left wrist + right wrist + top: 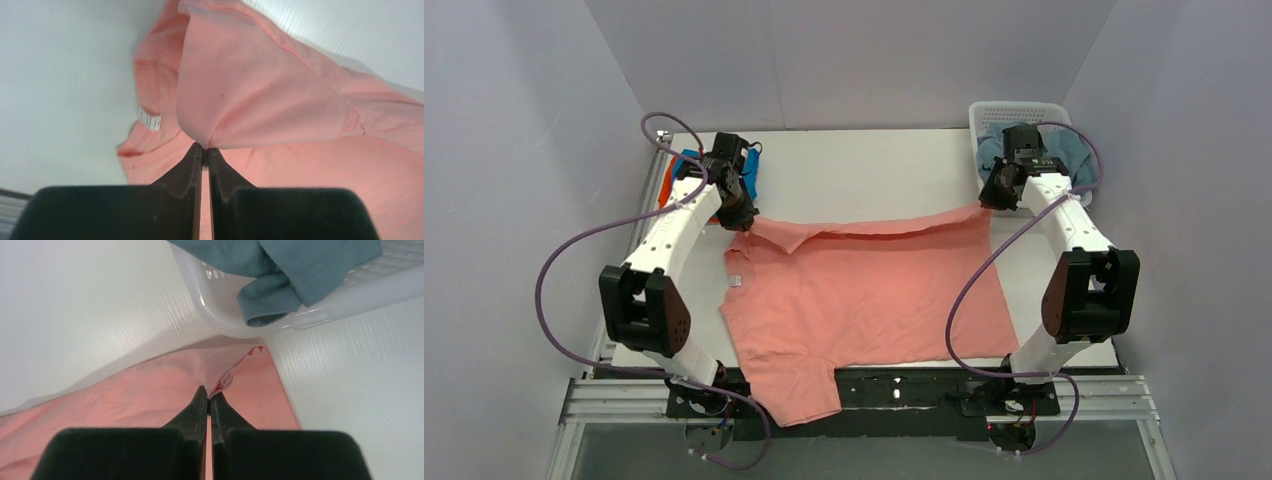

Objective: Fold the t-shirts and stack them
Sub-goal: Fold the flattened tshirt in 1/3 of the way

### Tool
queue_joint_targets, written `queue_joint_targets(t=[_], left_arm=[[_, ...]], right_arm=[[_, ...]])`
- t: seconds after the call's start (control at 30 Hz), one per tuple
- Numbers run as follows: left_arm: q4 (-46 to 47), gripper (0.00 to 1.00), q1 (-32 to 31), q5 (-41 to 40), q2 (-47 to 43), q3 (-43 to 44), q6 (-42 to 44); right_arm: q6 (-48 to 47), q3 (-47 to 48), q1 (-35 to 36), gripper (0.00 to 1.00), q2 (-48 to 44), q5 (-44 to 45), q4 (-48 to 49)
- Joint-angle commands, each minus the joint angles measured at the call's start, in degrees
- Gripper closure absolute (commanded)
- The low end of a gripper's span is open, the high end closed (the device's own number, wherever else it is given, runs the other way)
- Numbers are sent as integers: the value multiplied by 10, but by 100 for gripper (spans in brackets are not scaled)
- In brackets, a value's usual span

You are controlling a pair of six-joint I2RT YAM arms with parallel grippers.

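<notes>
— Watching the salmon-pink t-shirt (864, 290) lying spread mid-frame on the worktop (874, 170), dangling a sleeve over the bottom edge.
— Yes, clamping its upper-left edge in the left jaws, pinching its upper-right corner in the right jaws, beside the basket (984, 115).

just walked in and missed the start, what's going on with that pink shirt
Both arms are handling the salmon-pink t-shirt, which is spread across the table with one sleeve hanging over the near edge. The left gripper is shut on its far edge at the collar end, and the right gripper is shut on the far hem corner. That edge is lifted and turned over at the left. A grey-blue tee sits in the white basket; a blue tee and an orange tee lie far left.
</notes>
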Motion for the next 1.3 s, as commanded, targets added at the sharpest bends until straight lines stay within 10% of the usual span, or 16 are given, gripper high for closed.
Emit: queue_joint_targets(t=[0.0, 0.77, 0.97, 1.1, 1.27], left_arm=[[-120, 100, -11, -25, -81, -57, -72], [-190, 100, -99, 80, -240, -308, -204], [-197, 57, -99, 100, -272, -352, -177], [-223, 3, -99, 83, -306, -326, -158], [-183, 2, -98, 75, -277, -268, -140]], right_arm=[[-23, 35, -4, 99, -26, -1, -33], [-82, -2, -10, 99, -32, 20, -48], [-51, -61, -10, 60, -49, 92, -72], [-22, -80, -10, 27, -86, 121, -85], [-27, -79, -10, 22, -130, 53, -52]])
